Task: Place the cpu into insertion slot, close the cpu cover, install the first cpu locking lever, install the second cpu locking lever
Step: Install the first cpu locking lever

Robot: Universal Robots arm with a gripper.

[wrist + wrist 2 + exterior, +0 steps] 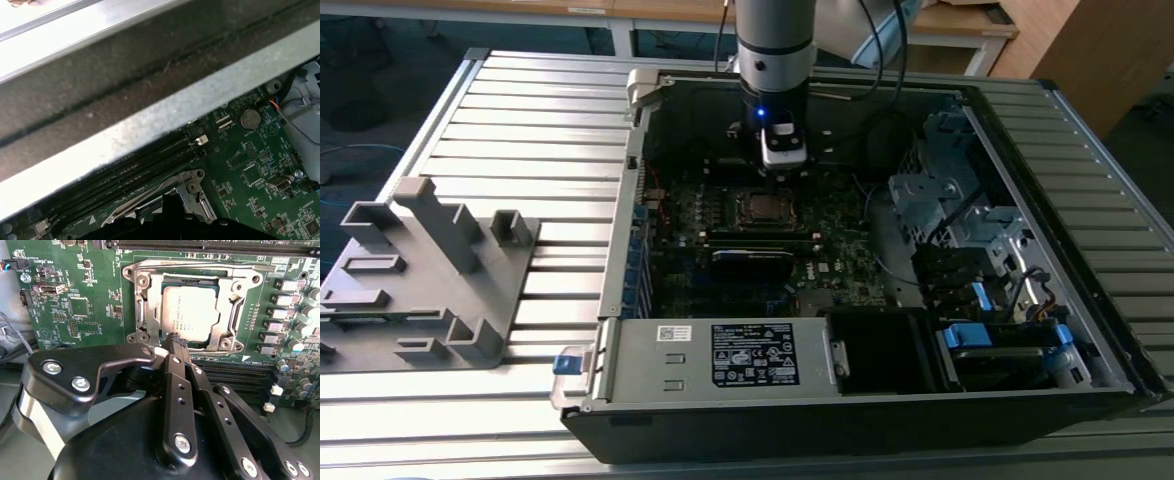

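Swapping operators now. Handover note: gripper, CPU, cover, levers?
Gripper: jaws shut, holding nothing, tip at the edge of the insertion slot, inside the open PC case.
The cpu sits in the slot; placing is done.
The cpu cover appears down around the chip.
Locking levers: I cannot tell whether either one is latched; treat both as left to do.

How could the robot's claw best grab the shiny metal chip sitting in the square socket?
The cpu lies flat in the insertion slot, its top showing through the cpu cover window. That frame hides its edges, so probably nothing grips it until the cover lifts; then pinch opposite edges from straight above.
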